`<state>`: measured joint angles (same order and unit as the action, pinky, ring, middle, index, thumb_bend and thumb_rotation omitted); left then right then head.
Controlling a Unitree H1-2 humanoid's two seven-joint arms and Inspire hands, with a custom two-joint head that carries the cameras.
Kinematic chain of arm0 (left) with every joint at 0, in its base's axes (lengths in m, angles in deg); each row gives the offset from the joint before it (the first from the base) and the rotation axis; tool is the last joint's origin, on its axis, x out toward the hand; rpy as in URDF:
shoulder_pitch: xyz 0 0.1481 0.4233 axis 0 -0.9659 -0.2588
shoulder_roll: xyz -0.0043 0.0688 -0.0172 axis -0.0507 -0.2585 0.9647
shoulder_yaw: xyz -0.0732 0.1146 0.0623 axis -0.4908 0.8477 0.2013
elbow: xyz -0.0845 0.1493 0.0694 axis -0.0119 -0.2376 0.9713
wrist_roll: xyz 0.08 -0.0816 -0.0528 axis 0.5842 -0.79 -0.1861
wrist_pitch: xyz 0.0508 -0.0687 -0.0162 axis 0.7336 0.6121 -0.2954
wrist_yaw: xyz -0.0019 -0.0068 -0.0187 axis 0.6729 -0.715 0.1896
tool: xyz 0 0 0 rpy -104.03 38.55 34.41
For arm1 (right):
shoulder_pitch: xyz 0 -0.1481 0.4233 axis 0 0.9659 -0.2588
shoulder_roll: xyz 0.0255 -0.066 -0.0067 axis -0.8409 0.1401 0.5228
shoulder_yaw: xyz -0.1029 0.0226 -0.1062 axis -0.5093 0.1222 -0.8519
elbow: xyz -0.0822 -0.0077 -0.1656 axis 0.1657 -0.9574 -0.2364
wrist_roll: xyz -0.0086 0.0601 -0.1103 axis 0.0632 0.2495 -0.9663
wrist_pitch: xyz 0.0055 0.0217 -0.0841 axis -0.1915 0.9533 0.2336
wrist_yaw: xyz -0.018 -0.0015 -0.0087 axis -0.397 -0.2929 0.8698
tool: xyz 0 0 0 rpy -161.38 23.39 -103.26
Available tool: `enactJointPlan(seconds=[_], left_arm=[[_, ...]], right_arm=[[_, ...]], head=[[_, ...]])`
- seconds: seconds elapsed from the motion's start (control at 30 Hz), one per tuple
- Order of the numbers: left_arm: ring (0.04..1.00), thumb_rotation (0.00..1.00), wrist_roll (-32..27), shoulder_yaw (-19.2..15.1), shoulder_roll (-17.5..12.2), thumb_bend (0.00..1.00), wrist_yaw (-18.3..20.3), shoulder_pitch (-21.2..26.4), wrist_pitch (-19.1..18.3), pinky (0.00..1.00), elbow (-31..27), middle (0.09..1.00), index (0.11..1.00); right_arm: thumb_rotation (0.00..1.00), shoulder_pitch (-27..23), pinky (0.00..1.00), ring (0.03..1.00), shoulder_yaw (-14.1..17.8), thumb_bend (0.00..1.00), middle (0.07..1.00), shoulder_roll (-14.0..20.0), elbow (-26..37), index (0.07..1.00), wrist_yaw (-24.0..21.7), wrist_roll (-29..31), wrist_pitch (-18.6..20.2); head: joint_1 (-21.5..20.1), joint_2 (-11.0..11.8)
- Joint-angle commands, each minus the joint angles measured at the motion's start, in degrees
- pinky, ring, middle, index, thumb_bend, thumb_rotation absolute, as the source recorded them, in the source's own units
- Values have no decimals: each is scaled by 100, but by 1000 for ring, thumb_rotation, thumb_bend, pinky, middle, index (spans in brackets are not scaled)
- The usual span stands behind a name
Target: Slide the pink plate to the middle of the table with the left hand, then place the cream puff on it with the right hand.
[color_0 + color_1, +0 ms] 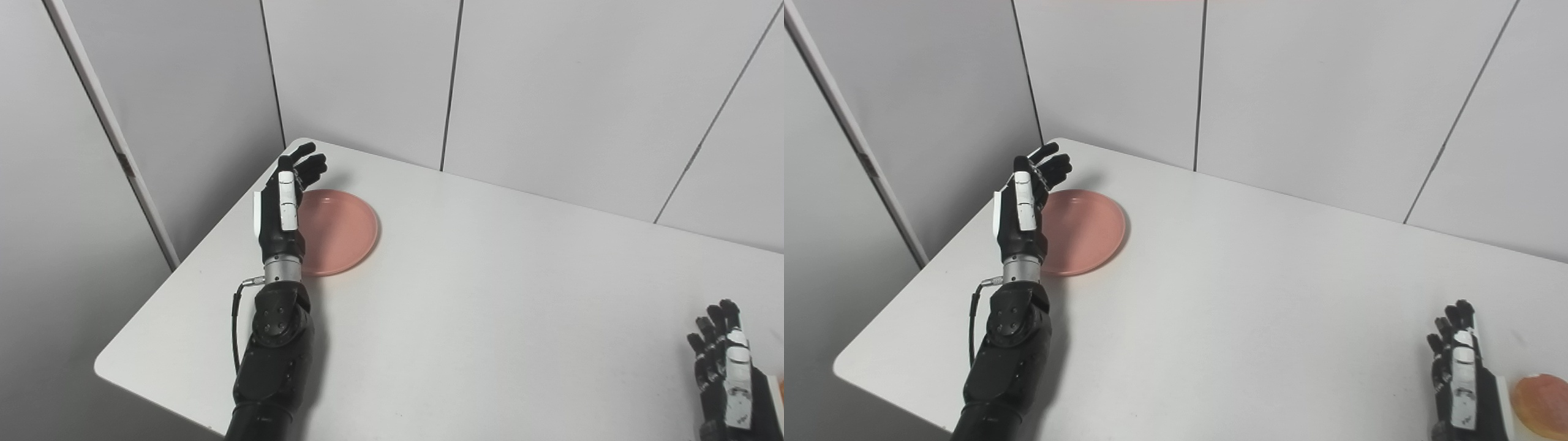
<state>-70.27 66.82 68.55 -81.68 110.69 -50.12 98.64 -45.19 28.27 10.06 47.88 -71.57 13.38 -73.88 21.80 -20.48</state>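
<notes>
The left hand (pixel 283 205) stands in the upper left of the frame, edge-on, its fingers (pixel 309 165) extended and loosely spread, curling a little at the tips. It holds nothing. It sits at the left rim of the pink plate (pixel 340 233) and covers that rim from the camera; whether the palm touches the plate cannot be told. The left forearm (pixel 272 361) rises from the bottom edge, with a thin black cable (pixel 235 324) looping beside the wrist.

The pink plate lies flat on the white table (pixel 490 294), near the table's far left corner and well apart from the table's middle. Nothing lies in it.

The right hand (pixel 1461 383) is at the lower right of the frame, partly cut by the bottom edge. Its fingers point up and away, slightly apart, with nothing between them. It rests low by the table surface; contact cannot be confirmed.

The cream puff (pixel 1542 397) shows mainly in the right eye view, at the lower right corner: a round orange-tan item just beside the right hand, on its outer side, and cut by the frame edge. It appears to sit on a pale surface. It is well apart from the pink plate, with the width of the table between the 2.

Behind the table stand plain grey wall panels (pixel 551 79) with dark vertical seams.
</notes>
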Motion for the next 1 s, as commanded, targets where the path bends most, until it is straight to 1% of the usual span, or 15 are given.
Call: enactJointPlan(seconds=[0.0,0.1,0.2,0.33,0.4,0.5,0.57,0.63,0.67,0.7,0.73,0.8,0.83,0.9,0.97], left_arm=[[673,1000,126,-65,-214,855,-136,253,274,758,-61,665,657],[650,1000,137,-161,-285,864,-267,245,283,690,-75,663,650],[650,1000,160,-221,-376,899,-339,250,285,671,21,663,650],[647,1000,44,-300,-531,963,-352,259,418,664,269,657,645],[646,1000,32,-328,-588,975,-374,261,501,675,388,654,647],[650,1000,61,-391,-654,996,-464,272,548,677,518,660,651],[649,1000,62,-426,-693,998,-517,278,549,674,587,660,651],[650,1000,55,-455,-737,998,-543,278,561,669,676,660,654],[656,1000,68,-468,-756,992,-571,284,565,683,734,662,657],[656,1000,66,-474,-770,987,-590,294,572,682,791,662,656],[660,1000,59,-471,-787,978,-595,300,574,679,844,666,659],[682,1000,4,-449,-826,960,-534,305,552,693,951,684,672],[706,1000,-30,-440,-840,942,-497,304,536,720,994,701,686],[721,1000,-82,-426,-857,924,-452,312,556,731,1080,710,694],[722,1000,-103,-396,-851,927,-449,319,520,722,1155,710,693]], right_arm=[[950,253,1000,1000,-15,336,1000,-30,-117,1000,-41,13,50],[973,254,1000,1000,3,331,1000,-26,-137,1000,-61,69,20],[890,251,1000,1000,65,325,1000,-88,-175,1000,-72,207,-62],[946,264,1000,1000,24,347,1000,-50,-158,1000,-56,116,-40],[875,259,1000,1000,71,327,1000,-94,-167,1000,-80,234,-81],[904,270,1000,1000,56,325,1000,-90,-114,1000,-85,243,-8],[906,270,1000,1000,29,321,1000,-66,-113,1000,-83,197,0],[967,271,1000,1000,-11,327,1000,-25,-120,1000,-81,122,-12],[964,264,1000,1000,37,326,1000,-57,-127,1000,-121,275,-7],[887,263,1000,1000,63,315,1000,-83,-121,1000,-123,340,-8],[880,266,1000,1000,35,320,1000,-64,-107,1000,-83,241,32],[947,264,1000,1000,4,330,1000,-33,-117,1000,-84,168,27],[907,259,1000,1000,30,333,1000,-49,-134,1000,-95,220,-2],[882,251,1000,1000,50,327,1000,-59,-145,1000,-113,261,-27],[901,259,1000,1000,2,337,1000,-29,-138,1000,-81,118,-54]], head=[[25,2],[31,5],[31,5],[36,-2],[27,-1],[27,-1],[27,-1],[27,-1],[41,17],[41,17],[41,17],[41,17],[41,17],[41,17],[40,17]])
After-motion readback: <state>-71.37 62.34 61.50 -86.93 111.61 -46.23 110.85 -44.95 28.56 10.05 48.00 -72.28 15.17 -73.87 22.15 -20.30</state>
